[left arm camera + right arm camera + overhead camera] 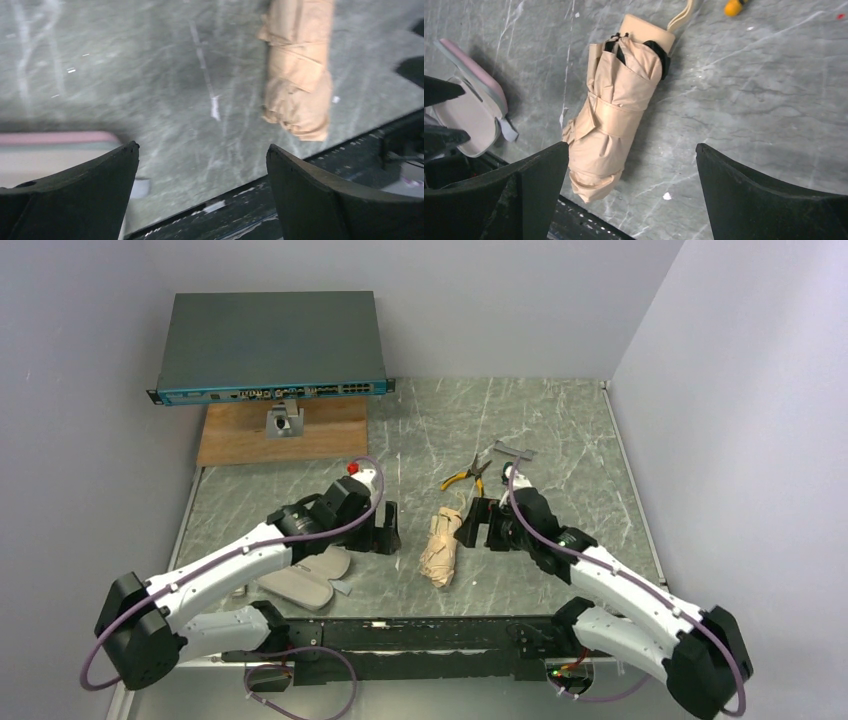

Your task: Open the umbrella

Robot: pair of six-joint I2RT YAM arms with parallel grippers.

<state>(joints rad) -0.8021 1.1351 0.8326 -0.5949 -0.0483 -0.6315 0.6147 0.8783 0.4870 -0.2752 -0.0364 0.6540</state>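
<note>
The folded tan umbrella (439, 548) lies on the marble table between the two arms, strap wrapped around it, cream handle at its far end. It shows in the right wrist view (613, 112) and at the top right of the left wrist view (299, 65). My left gripper (391, 530) is open and empty, to the umbrella's left. My right gripper (474, 523) is open and empty, to the umbrella's right. The pale pink case (305, 578) lies open by the left arm and shows in the right wrist view (471, 107).
Yellow-handled pliers (466, 476) lie behind the umbrella. A grey metal piece (513, 452) lies farther back. A network switch (270, 347) stands on a wooden board (285, 433) at the back left. A black rail (420, 635) runs along the near edge.
</note>
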